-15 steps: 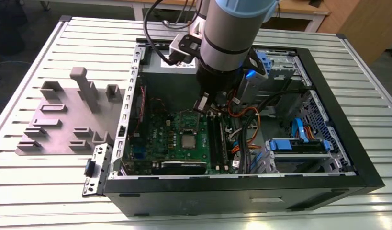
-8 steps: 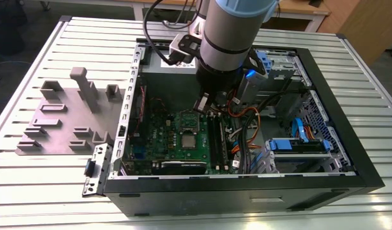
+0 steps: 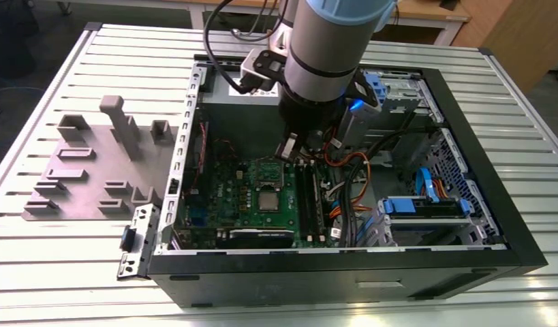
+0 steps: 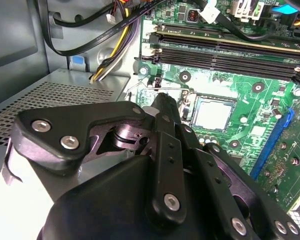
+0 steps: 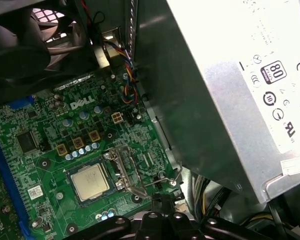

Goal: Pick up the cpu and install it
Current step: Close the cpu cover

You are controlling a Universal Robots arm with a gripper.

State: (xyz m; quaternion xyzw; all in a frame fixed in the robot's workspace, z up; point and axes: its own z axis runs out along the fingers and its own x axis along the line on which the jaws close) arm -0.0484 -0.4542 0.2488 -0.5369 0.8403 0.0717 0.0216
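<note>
One cpu (image 5: 90, 181) seated in motherboard (image 5: 45, 150) socket; one gripper (image 4: 164, 102) just beside it, fingers together, holding nothing; two memory sticks (image 4: 230, 50)

A slatted table of pale grey metal (image 3: 60, 272), ribbed with long parallel grooves, carries everything in the exterior view. The big thing on it is an open black desktop computer case (image 3: 351, 276), lying on its side with its interior facing up. Just beside the case, on the exterior view's left, a flat grey plastic holder plate (image 3: 83, 178) lies on the slats; several upright grey blocks and low brackets rise from it. Bare slats run past the case towards the exterior view's right and along the near edge.
</note>
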